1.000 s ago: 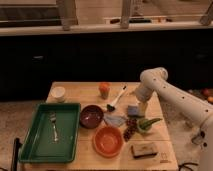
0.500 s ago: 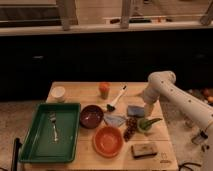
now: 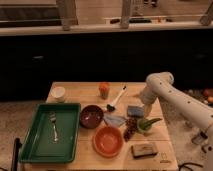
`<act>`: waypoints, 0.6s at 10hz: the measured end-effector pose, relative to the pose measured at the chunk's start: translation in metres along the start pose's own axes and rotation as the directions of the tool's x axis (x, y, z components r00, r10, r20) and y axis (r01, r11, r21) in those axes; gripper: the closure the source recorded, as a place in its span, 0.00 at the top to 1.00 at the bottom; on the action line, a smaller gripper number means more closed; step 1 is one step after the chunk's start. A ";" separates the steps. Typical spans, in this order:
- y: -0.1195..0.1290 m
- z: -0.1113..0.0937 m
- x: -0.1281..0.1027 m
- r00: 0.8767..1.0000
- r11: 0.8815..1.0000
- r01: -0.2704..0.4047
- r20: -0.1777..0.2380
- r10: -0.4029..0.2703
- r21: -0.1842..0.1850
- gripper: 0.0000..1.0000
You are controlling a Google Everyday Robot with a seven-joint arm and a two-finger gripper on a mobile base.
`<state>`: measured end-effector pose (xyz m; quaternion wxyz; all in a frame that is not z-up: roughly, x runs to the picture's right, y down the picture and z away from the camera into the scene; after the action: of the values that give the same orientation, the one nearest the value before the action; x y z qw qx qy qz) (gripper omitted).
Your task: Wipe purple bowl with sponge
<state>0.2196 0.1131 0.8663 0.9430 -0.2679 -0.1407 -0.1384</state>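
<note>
The dark purple bowl (image 3: 92, 116) stands upright on the wooden table (image 3: 80, 90), just right of the green tray. A blue sponge-like block (image 3: 134, 110) lies right of the bowl. A second, tan sponge-like pad (image 3: 144, 150) lies near the front right edge. My gripper (image 3: 144, 106) hangs at the end of the white arm (image 3: 161, 84), just right of the blue block and close above the table. It is well to the right of the purple bowl and holds nothing that I can see.
A green tray (image 3: 30, 150) with a fork (image 3: 54, 125) lies at the left. An orange bowl (image 3: 108, 140), blue cloth (image 3: 115, 120), grapes (image 3: 131, 128), green item (image 3: 148, 123), dish brush (image 3: 116, 99), orange cup (image 3: 104, 89) and white cup (image 3: 59, 93) crowd the table.
The arm's elbow has swung to the right, and the gripper has shifted slightly right and down, away from the blue block. The things on the table have not moved.
</note>
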 end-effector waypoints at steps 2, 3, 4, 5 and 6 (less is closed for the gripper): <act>-0.002 -0.003 -0.004 1.000 1.000 0.000 0.001 0.000 0.011 0.80; -0.003 -0.004 -0.004 1.000 1.000 -0.007 0.002 0.007 0.017 0.80; -0.005 -0.003 -0.005 1.000 1.000 -0.011 0.005 0.011 0.016 0.80; -0.008 0.000 -0.008 1.000 1.000 -0.014 0.010 0.014 0.013 0.80; -0.007 0.006 -0.008 1.000 1.000 -0.022 0.017 0.022 -0.001 0.80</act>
<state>0.2091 0.1120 0.8720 0.9432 -0.2710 -0.1456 -0.1256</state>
